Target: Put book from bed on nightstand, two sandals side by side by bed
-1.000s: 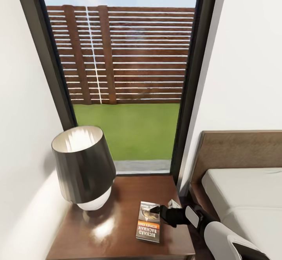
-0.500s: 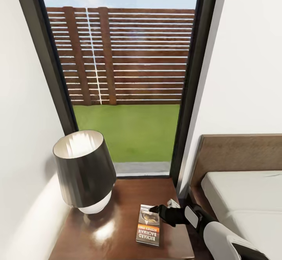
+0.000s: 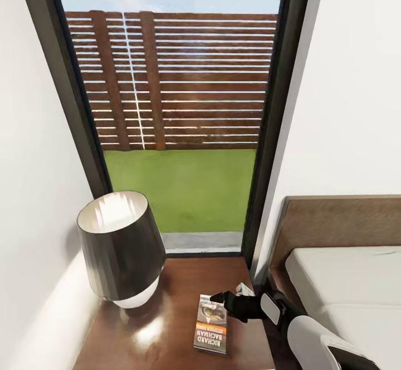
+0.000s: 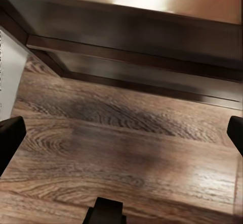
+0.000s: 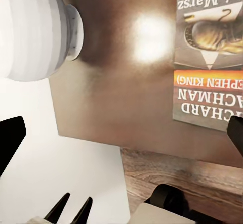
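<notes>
1. From the head camera, the nightstand (image 3: 167,325) stood in the corner of the bedroom between the left white wall (image 3: 28,192) and the bed (image 3: 345,281), its glossy top backing onto the tall dark-framed window (image 3: 184,114). A lamp (image 3: 120,247) took up the top's left part. The book (image 3: 211,324) lay flat on the right part, near the front edge, apart from the lamp. The right gripper (image 3: 223,297) hung over the book's far end; how wide its fingers stood could not be told here.

2. In the left wrist camera, the left gripper (image 4: 121,133) was spread wide with nothing in it, above bare wood-plank floor (image 4: 121,143); a dark wooden furniture edge (image 4: 136,67) ran across just beyond.

3. In the right wrist camera, the right gripper's fingers stood wide apart and held nothing. The book lay on the nightstand top, short of its edge. The lamp's white base (image 5: 35,32) sat well clear of the book. Past the edge, wall and floor showed.
</notes>
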Tool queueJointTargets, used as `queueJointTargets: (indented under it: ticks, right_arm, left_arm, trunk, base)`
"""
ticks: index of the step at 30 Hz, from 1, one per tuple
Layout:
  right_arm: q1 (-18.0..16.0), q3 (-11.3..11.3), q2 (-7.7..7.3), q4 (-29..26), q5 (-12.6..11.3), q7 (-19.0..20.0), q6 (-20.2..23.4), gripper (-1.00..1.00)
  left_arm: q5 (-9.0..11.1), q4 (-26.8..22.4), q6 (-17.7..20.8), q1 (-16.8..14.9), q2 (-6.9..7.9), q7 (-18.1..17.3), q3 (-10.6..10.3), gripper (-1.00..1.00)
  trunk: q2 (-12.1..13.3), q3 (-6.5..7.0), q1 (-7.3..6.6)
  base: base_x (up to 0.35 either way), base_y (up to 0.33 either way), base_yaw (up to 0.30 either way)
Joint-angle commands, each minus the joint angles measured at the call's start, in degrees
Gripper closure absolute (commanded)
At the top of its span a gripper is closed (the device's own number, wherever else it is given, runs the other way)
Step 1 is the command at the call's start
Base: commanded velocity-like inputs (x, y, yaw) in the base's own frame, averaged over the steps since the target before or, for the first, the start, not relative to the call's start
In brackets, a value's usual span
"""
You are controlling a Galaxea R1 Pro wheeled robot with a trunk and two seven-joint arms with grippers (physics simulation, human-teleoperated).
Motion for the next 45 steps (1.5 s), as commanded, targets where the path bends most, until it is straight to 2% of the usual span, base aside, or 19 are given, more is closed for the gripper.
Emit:
queueJointTargets:
  ticks: [1,9,12,20,27,32,35,40,45]
  right_arm:
    - [0.01,-0.05,0.02,-0.06,-0.57,-0.20,0.21,-1.00]
    - [0.11,-0.02,0.12,0.49,-0.55,-0.25,-3.66,-1.00]
    - [0.15,0.00,0.38,0.59,-0.49,-0.24,-4.29,-1.00]
    - [0.33,0.23,1.16,0.58,0.06,-0.31,-5.84,-1.00]
    - [0.54,0.34,1.32,1.29,0.18,-0.69,-13.14,-1.00]
    - [0.68,0.49,1.38,3.90,0.32,-0.91,-16.82,-1.00]
    - [0.99,0.53,1.34,6.68,0.45,-1.04,-20.53,-1.00]
    - [2.99,0.52,1.16,9.79,0.53,-1.17,-26.46,-1.00]
    - [5.19,0.50,1.07,10.60,0.52,-1.26,-28.41,-1.00]
  left_arm:
    - [0.40,-0.05,-0.21,-0.05,0.06,0.44,-0.47,-1.00]
    - [0.40,1.30,-0.18,-0.06,-0.03,0.52,-0.44,-1.00]
    - [0.44,3.29,-0.29,-0.06,-0.07,0.47,-0.43,-1.00]
    - [0.53,12.39,-0.96,-0.12,-0.38,-0.10,-0.29,-1.00]
    - [0.76,14.61,-1.15,-0.14,-0.39,-0.54,0.01,-1.00]
    - [0.81,15.01,-1.18,-0.15,-0.45,-0.89,0.08,-1.00]
    - [0.81,15.17,-1.20,-0.15,-0.46,-1.34,0.10,-1.00]
    - [0.78,15.29,-1.15,-0.15,-0.48,-1.87,0.11,-1.00]
    - [0.77,15.32,-1.13,-0.15,-0.45,-2.02,0.15,-1.00]
  trunk:
    - [0.39,0.12,-0.23]
    - [3.60,1.52,-1.99]
    - [4.80,2.05,-2.65]
    - [8.01,3.48,-4.40]
    - [10.82,4.74,-5.94]
    - [12.82,5.64,-7.04]
    - [14.02,6.18,-7.70]
    - [16.03,7.07,-8.80]
    - [18.04,7.97,-9.90]
  base:
    - [0.000,0.000,0.000]
    - [0.000,0.000,0.000]
    - [0.000,0.000,0.000]
    - [0.000,0.000,0.000]
    - [0.000,0.000,0.000]
    - [0.000,0.000,0.000]
    - [0.000,0.000,0.000]
    - [0.000,0.000,0.000]
    - [0.000,0.000,0.000]
